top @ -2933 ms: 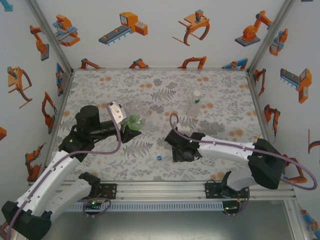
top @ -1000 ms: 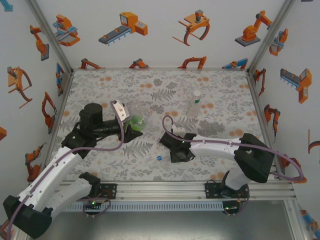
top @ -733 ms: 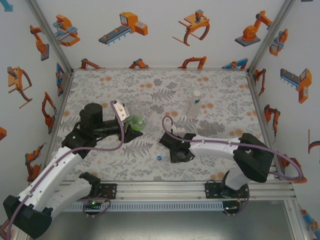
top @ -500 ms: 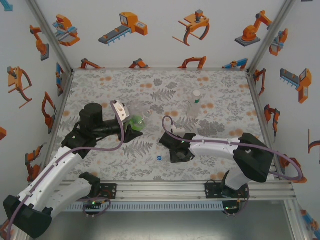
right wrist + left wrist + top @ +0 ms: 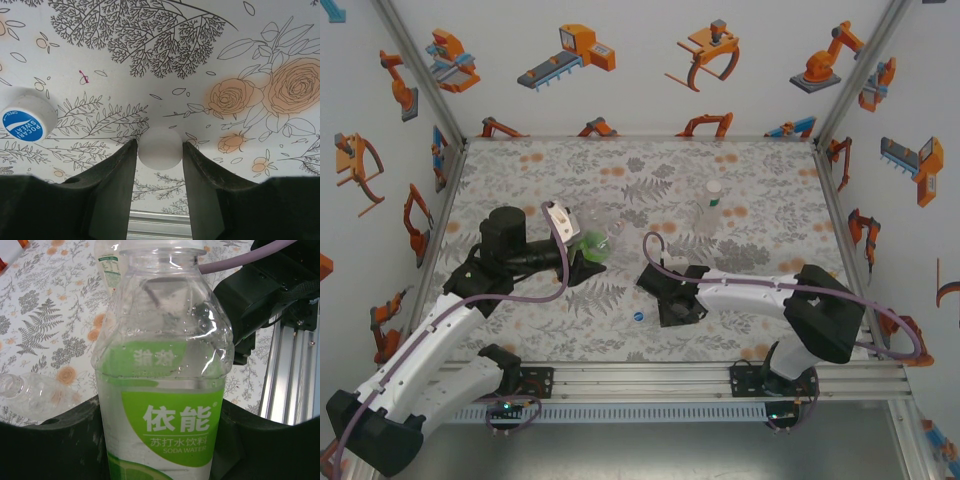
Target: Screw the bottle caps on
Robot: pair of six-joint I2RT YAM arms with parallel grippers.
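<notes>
On the floral-print table (image 5: 770, 170) a clear bottle (image 5: 611, 229) lies on its side with a bare neck, just beyond the left gripper (image 5: 588, 248). An upright bottle (image 5: 711, 207) stands well apart toward the far right; its top looks pale, but I cannot tell whether that is a cap. A blue cap (image 5: 22, 123) printed POCARI SWEAT sits flat near the front of the table, just beside the right gripper (image 5: 160, 150) and not touching its fingers (image 5: 112, 192). In the left wrist view the right arm's black wrist and its purple cable (image 5: 235, 260) loom close behind the held bottle. The left arm reaches in from the front left corner with its elbow bent, and its forearm runs low and rightward over the table. Its jaws are clamped on the green-labelled bottle (image 5: 165, 390), gripping the lower body at the label, and the open mouth carries no cap. The right arm lies stretched low across the front of the table, leftward from its base, with its gripper angled down at the surface near the middle. Its jaws pinch a white cap (image 5: 159, 147), one finger touching each side. The cap rests on the table.
</notes>
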